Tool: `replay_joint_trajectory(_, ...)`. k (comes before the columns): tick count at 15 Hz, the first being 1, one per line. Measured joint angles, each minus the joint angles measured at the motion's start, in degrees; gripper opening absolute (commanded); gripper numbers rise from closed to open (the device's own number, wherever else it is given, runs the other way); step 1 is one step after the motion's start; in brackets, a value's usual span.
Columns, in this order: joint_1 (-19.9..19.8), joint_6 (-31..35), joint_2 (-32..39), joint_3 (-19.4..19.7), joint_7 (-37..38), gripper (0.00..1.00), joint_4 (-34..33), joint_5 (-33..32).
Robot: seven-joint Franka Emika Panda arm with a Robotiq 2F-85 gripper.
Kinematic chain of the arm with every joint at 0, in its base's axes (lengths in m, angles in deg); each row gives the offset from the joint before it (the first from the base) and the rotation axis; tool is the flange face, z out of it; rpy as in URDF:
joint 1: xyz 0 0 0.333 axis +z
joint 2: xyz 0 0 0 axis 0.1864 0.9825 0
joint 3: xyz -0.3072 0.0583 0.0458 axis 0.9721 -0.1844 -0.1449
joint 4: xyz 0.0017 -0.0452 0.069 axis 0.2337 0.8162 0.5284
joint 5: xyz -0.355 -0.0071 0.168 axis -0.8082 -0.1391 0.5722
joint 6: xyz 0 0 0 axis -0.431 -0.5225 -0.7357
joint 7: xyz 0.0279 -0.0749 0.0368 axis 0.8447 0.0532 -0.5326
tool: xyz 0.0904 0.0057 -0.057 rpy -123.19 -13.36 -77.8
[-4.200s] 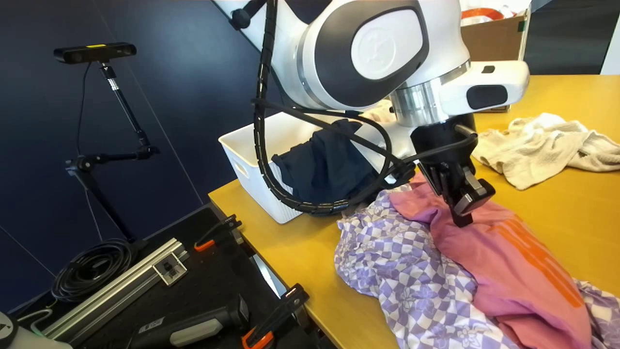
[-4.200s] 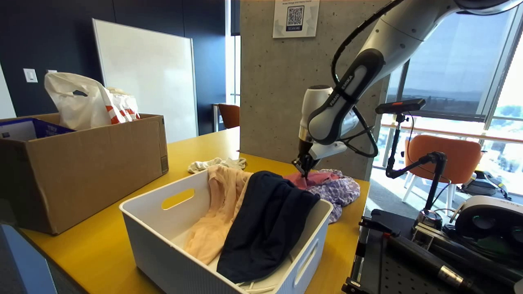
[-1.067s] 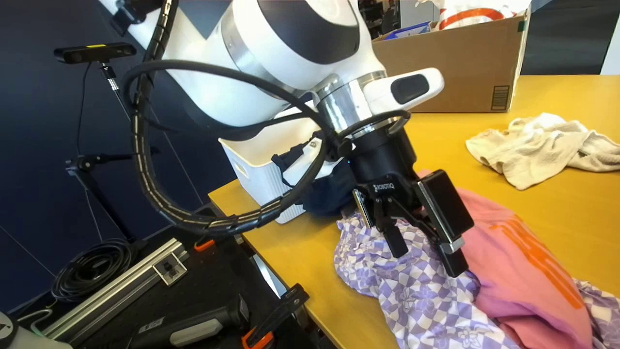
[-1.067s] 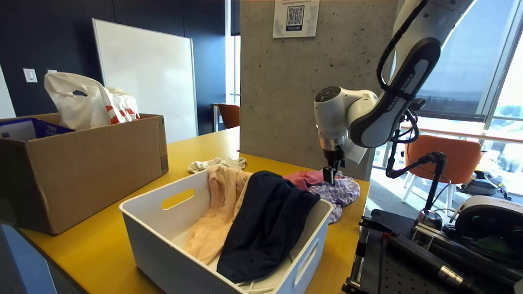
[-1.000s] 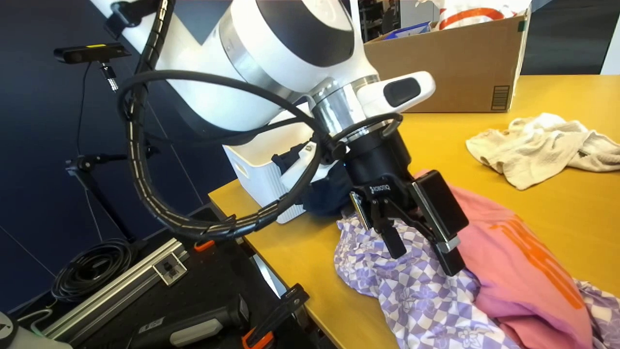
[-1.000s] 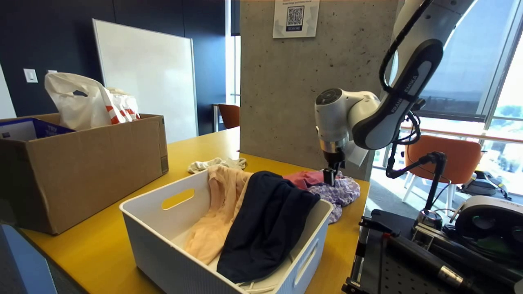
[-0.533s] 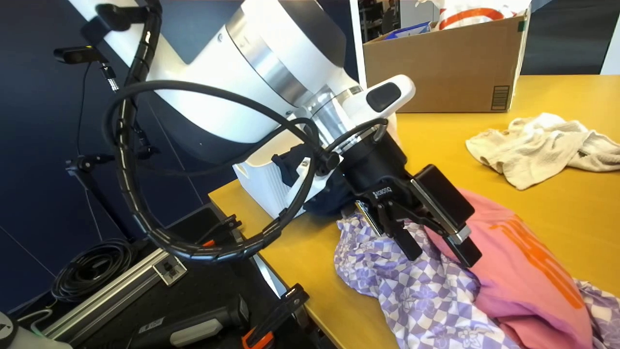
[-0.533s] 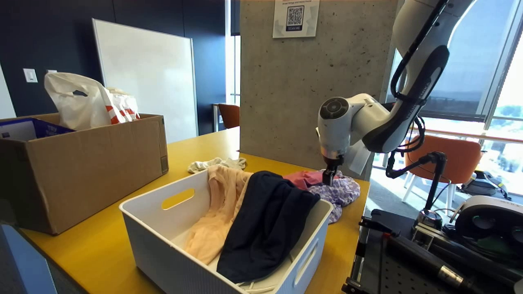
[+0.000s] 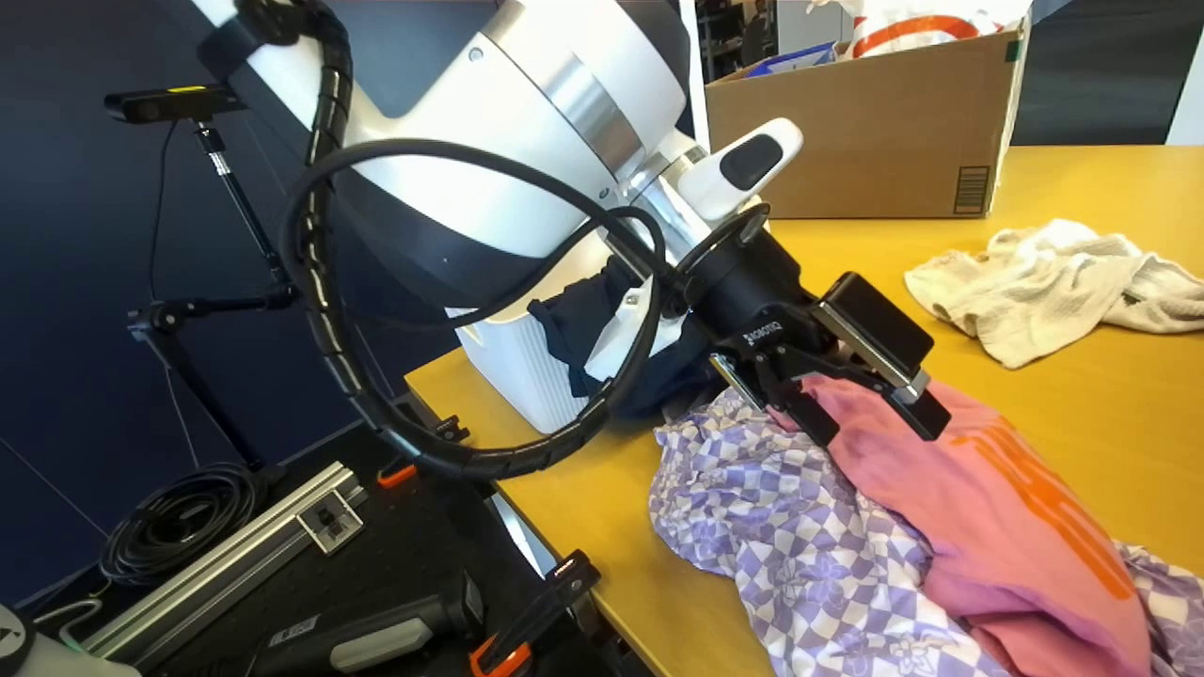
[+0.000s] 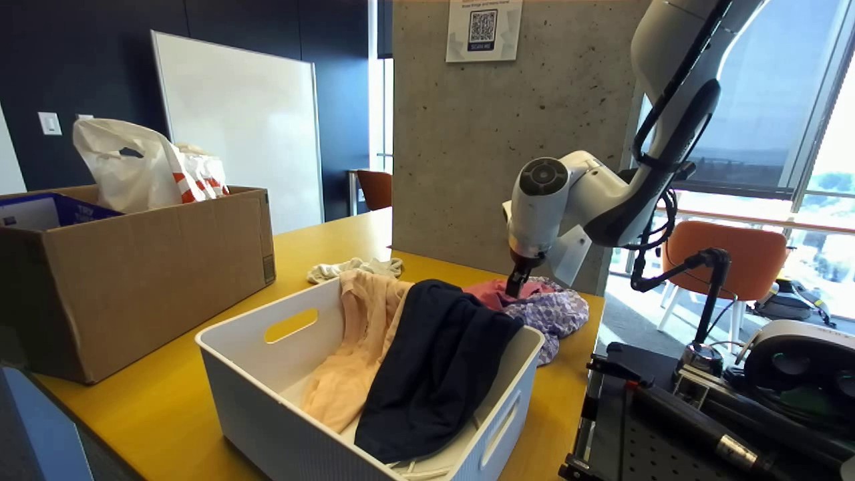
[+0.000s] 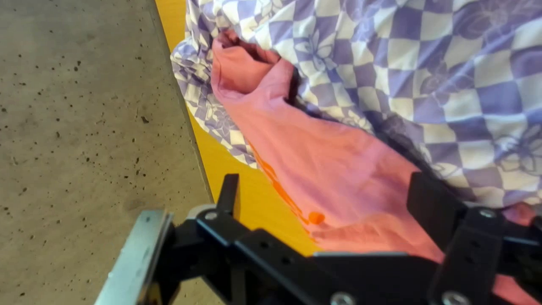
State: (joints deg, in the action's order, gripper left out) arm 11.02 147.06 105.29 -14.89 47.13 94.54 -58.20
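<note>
A black two-fingered robot gripper [image 9: 873,423] tilts above a yellow tabletop [image 9: 1110,414], its fingers spread well apart, over a soft pink fabric garment [image 9: 978,522] with orange streaks; whether a fingertip touches it cannot be told. The pink garment lies rumpled on the tabletop, partly over a crumpled purple-and-white checkered cloth [image 9: 800,555] with flower outlines. Nearby stands a white plastic basket [image 10: 267,421] with a navy garment [image 10: 434,374] and a peach garment [image 10: 371,327] draped inside, and a cream crinkled cloth [image 9: 1044,282] lies apart on the same surface.
</note>
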Motion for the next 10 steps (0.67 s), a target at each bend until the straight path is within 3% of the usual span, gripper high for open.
replay_joint_trajectory(10,1.7,2.4,3.3,-1.3,1.2,1.00,-1.6,0.0)
